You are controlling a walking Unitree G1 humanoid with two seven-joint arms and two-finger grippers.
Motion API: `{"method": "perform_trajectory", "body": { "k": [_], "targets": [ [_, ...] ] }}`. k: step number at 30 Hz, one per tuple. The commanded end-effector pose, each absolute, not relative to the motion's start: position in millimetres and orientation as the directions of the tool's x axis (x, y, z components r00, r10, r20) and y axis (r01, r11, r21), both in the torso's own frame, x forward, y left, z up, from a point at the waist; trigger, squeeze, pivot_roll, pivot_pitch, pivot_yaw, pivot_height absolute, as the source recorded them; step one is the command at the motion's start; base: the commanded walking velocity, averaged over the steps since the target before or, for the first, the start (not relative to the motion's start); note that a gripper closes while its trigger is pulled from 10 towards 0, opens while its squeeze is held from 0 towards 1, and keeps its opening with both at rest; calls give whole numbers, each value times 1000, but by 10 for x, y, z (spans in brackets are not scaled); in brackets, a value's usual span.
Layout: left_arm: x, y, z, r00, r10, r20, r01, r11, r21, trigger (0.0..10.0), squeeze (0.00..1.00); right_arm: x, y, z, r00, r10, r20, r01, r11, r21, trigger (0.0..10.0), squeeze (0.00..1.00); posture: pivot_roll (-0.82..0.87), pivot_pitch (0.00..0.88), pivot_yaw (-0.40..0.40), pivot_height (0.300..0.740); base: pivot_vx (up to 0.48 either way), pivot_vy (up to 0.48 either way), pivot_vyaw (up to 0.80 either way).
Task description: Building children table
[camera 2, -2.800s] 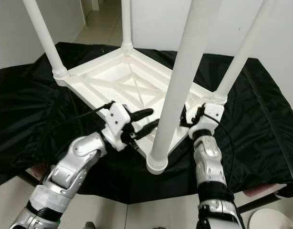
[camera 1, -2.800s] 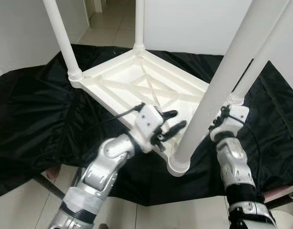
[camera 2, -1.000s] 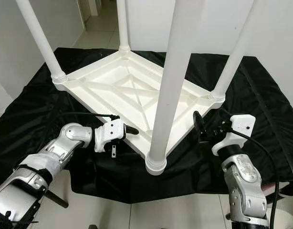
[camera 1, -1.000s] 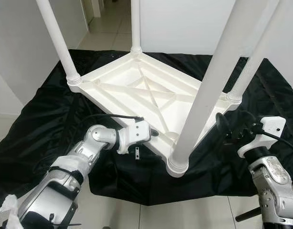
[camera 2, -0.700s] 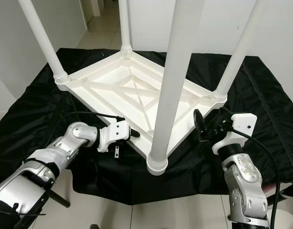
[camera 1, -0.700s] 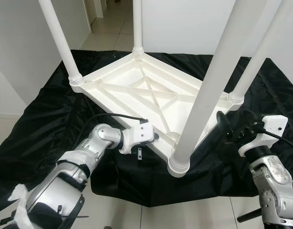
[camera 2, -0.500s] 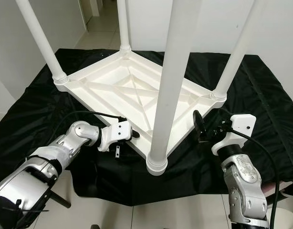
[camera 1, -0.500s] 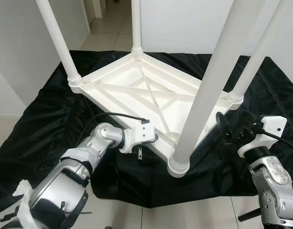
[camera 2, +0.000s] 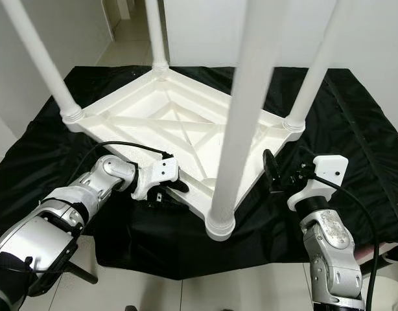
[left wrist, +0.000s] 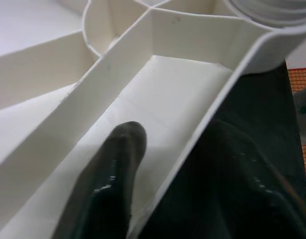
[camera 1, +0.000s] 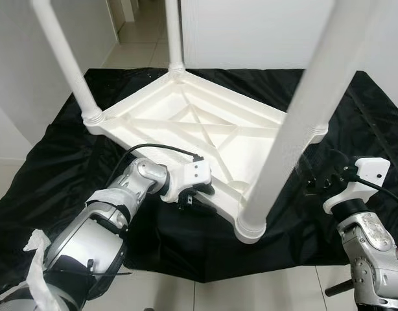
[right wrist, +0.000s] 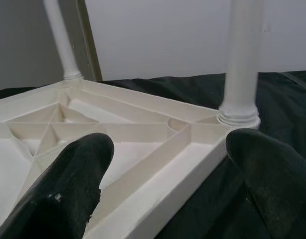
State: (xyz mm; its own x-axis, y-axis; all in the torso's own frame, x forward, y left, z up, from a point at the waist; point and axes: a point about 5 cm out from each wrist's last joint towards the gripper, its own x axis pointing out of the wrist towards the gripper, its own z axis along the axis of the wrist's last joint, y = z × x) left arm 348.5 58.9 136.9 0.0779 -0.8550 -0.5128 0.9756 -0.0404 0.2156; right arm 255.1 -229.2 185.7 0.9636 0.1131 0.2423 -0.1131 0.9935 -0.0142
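Head views: white plastic children's table (camera 1: 205, 129) upside down on black cloth (camera 1: 50, 168), legs up; nearest leg (camera 2: 241, 123) blocks middle. Left wrist: left gripper (left wrist: 173, 174) clamping ribbed rim, one finger (left wrist: 110, 174) inside channel. Right wrist: right gripper (right wrist: 168, 174) spread wide, off far corner.

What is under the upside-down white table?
A black cloth lies spread under the upside-down white table, showing all around it. The left gripper reaches to the table's near edge. What the cloth rests on beneath the tabletop is covered.
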Motion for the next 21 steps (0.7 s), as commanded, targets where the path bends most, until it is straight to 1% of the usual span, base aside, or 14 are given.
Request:
{"method": "perform_trajectory", "body": {
  "k": [1, 6, 7, 8, 9, 10, 11, 12, 19, 20, 21],
  "targets": [
    [3571, 745, 1372, 198, -864, -463, 973, 115, 200, 0, 0, 2543, -2255, 1848, 963, 116, 243, -117, 993, -13, 10000, 0, -53, 65, 96, 740, 0, 0, 0],
    [3589, 758, 1385, 225, -866, -447, 968, 144, 207, 0, 0, 2553, -2249, 1846, 963, 119, 243, -119, 993, -14, 10000, 0, -51, 59, 90, 740, 0, 0, 0],
    [3600, 767, 1392, 240, -866, -439, 964, 161, 210, 235, 0, 2558, -2246, 1846, 962, 120, 243, -120, 993, -15, 10000, 0, -51, 59, 90, 740, 0, 0, 0],
    [3600, 767, 1392, 240, -866, -439, 964, 161, 210, 235, 0, 2558, -2246, 1846, 962, 120, 243, -120, 993, -15, 10000, 0, -51, 59, 90, 740, 0, 0, 0],
    [3614, 783, 1400, 262, -863, -432, 959, 181, 219, 392, 0, 2566, -2243, 1847, 962, 123, 244, -122, 992, -17, 10000, 0, -49, 58, 88, 740, 0, 0, 0],
    [3626, 797, 1404, 281, -857, -432, 953, 195, 234, 6235, 0, 2572, -2243, 1846, 962, 125, 244, -124, 992, -22, 10000, 0, -49, 55, 85, 740, 0, 0, 0],
    [3626, 797, 1404, 281, -857, -432, 953, 195, 234, 6235, 0, 2572, -2243, 1846, 962, 125, 244, -124, 992, -22, 10000, 0, -49, 55, 85, 740, 0, 0, 0],
    [3631, 802, 1408, 292, -853, -433, 948, 197, 251, 10000, 0, 2576, -2247, 1844, 962, 125, 243, -123, 992, -24, 10000, 0, -48, 55, 83, 740, 0, 0, 0],
    [3631, 787, 1422, 298, -860, -415, 944, 199, 264, 10000, 0, 2579, -2264, 1839, 963, 113, 244, -111, 994, -26, 10000, 0, -47, 57, 82, 740, 0, 0, 0],
    [3623, 767, 1428, 290, -873, -391, 946, 201, 254, 10000, 145, 2574, -2283, 1825, 965, 93, 246, -92, 996, -16, 10000, 0, -47, 53, 79, 740, 0, 0, 0],
    [3623, 767, 1428, 290, -873, -391, 946, 201, 254, 10000, 145, 2574, -2283, 1825, 965, 93, 246, -92, 996, -16, 10000, 0, -47, 53, 79, 740, 0, 0, 0]
  ]
}}
